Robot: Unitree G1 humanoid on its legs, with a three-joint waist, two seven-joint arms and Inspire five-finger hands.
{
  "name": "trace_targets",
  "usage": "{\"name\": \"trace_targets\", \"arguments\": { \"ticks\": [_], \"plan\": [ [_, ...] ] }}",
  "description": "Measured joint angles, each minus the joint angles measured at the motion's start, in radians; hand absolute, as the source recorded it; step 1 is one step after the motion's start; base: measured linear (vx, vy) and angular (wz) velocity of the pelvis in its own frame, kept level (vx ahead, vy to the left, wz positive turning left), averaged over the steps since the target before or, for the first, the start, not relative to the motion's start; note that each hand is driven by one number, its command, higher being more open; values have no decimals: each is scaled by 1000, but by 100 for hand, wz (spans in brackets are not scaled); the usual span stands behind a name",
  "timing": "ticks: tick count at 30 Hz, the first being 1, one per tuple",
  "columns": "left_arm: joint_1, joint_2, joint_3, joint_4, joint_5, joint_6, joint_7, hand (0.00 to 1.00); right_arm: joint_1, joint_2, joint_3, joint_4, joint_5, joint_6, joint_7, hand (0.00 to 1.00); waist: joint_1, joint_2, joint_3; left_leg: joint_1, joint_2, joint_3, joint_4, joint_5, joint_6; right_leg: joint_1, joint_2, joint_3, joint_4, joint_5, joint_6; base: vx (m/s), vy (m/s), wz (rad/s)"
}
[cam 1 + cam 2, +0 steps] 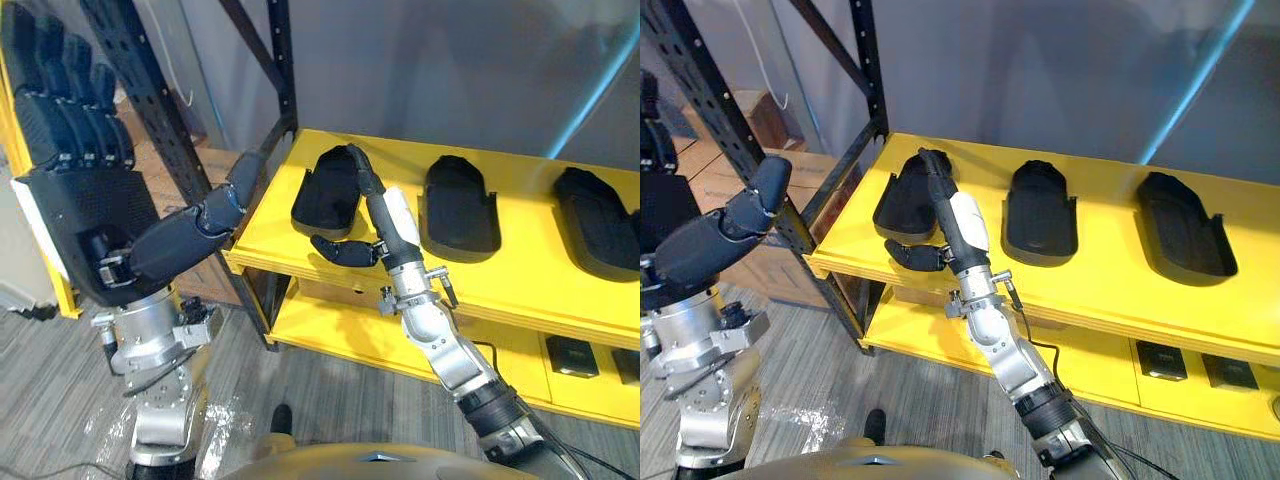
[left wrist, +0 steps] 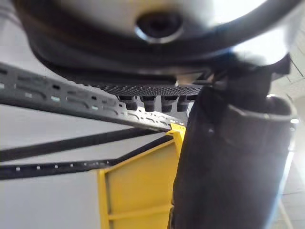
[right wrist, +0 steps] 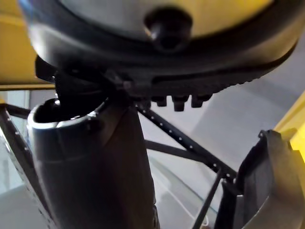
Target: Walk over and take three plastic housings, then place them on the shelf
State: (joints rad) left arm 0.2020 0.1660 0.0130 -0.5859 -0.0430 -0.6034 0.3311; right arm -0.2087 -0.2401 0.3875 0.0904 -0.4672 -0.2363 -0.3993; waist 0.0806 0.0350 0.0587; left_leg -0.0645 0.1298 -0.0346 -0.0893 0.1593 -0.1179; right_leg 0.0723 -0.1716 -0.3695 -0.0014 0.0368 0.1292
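Right hand (image 1: 392, 225) hovers edge-on, fingers straight over the right side of the leftmost housing (image 1: 325, 190), thumb out wide, nothing gripped. It sits on the yellow shelf (image 1: 520, 290) with two other housings (image 1: 460, 210) to its right. Probably light, stiff, slick plastic, so pinch the raised rim. Left hand (image 1: 80, 210) is up and open.

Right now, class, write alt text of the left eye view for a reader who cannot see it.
The right hand holds straight fingers above the right side of the leftmost housing of three black ones in a row on a yellow shelf. The left hand is raised open beside a rack post.
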Motion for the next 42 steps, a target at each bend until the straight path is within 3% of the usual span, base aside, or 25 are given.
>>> {"name": "trace_targets", "arguments": {
  "ticks": [5,8,22,27,34,42],
  "plan": [
    [33,-1,60,0,12,-3,65,100,-53,1,2,61,0,38,-44,100,10,4,48,-26,-4,-31,0,9,-2,-6,1,-31,2,-6,-9,-35,-22,17],
    [44,-9,66,0,10,-5,81,100,-55,1,7,87,-49,60,-84,100,33,3,72,-36,-6,-44,0,14,0,-11,0,-41,4,-7,-10,-10,-27,9],
    [82,-35,80,0,-40,-6,85,100,-110,-36,37,162,-263,93,-179,100,33,1,132,-38,-7,-59,0,18,-2,-18,-5,-52,38,-28,-12,-13,-23,3],
    [83,-35,80,0,-177,2,1,100,-148,-42,36,175,-303,119,-189,100,32,2,150,-38,-7,-61,0,18,-3,-19,-5,-54,41,-28,-11,-11,-13,0],
    [108,-35,80,6,-221,38,-75,100,-175,-42,33,191,-304,142,-221,100,32,5,163,-52,-7,-72,0,25,-1,-30,-7,-64,52,-32,-14,-17,-23,4],
    [125,-49,80,8,-243,41,-92,100,-213,-47,12,225,-303,141,-250,100,39,17,188,-60,-9,-76,0,24,1,-39,-10,-66,62,-34,-8,-39,-21,1]
  ]
}}
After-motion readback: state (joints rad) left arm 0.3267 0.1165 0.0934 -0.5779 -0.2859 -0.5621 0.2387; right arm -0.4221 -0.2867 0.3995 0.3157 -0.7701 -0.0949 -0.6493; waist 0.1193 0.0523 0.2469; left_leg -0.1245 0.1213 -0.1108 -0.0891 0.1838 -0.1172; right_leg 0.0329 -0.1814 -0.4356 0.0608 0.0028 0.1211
